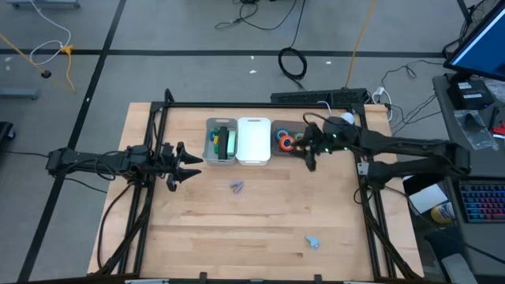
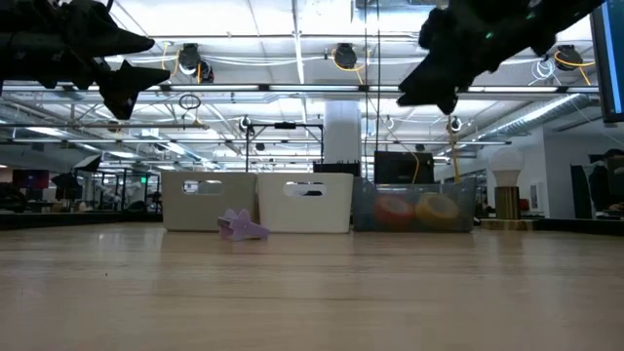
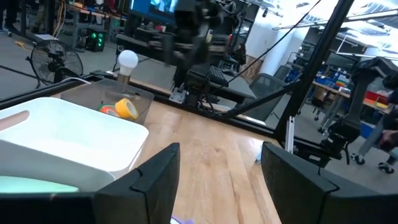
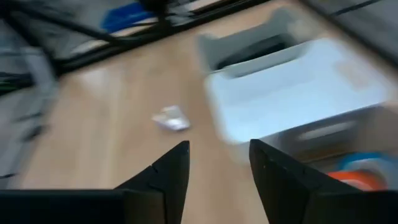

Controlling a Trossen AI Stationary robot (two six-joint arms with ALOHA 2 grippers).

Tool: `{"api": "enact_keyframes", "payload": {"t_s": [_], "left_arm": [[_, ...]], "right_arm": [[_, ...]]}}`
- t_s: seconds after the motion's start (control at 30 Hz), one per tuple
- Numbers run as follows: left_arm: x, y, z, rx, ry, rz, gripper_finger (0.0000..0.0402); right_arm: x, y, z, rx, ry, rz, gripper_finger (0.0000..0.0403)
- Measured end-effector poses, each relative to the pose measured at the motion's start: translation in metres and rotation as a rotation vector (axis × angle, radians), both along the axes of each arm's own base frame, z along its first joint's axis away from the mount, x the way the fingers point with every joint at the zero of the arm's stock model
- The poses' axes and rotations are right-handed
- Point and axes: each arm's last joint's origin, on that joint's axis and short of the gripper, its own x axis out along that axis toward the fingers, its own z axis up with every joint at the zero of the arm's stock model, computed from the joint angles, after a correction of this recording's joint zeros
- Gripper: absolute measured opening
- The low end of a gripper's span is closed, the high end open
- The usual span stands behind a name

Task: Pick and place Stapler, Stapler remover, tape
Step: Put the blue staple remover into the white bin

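Observation:
Tape rolls lie in a clear bin [image 1: 286,126] at the far middle: orange and blue ones [image 1: 286,143] show from above, and a yellow one [image 3: 127,109] shows in the left wrist view. I cannot make out a green roll. A grey bin [image 1: 211,125] holds green, yellow and blue staplers [image 1: 222,143]. A purple staple remover [image 1: 237,186] lies flat on the table, and a light blue one [image 1: 314,241] lies near the front. My right gripper [image 1: 310,162] hangs open and empty beside the clear bin, above the table. My left gripper [image 1: 192,167] is open and empty, left of the grey bin.
A white bin [image 1: 253,140] stands between the grey bin and the clear bin. Black frame rails [image 1: 371,221] run along the table's left and right sides. Bare wood lies between the bins and the front edge.

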Motion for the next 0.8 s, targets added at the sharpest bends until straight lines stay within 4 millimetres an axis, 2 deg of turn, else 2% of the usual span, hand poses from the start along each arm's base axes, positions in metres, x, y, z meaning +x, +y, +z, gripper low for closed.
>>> {"api": "enact_keyframes", "payload": {"t_s": [0.2,0.37,0.6,0.8], "left_arm": [[0.000,0.000,-0.001,-0.001,0.006,0.003,0.0225],[0.000,0.000,-0.001,-0.001,0.007,0.003,0.0225],[0.000,0.000,-0.001,-0.003,0.006,0.003,0.0225],[0.000,0.000,0.000,-0.004,0.005,0.003,0.0225]], "right_arm": [[-0.010,0.035,0.014,0.211,-0.046,0.185,0.0156],[-0.012,0.064,0.016,0.340,-0.015,0.326,0.0155],[-0.016,0.111,0.003,0.417,0.156,0.502,0.0155],[-0.019,0.154,-0.014,0.392,0.288,0.654,0.0155]]}}
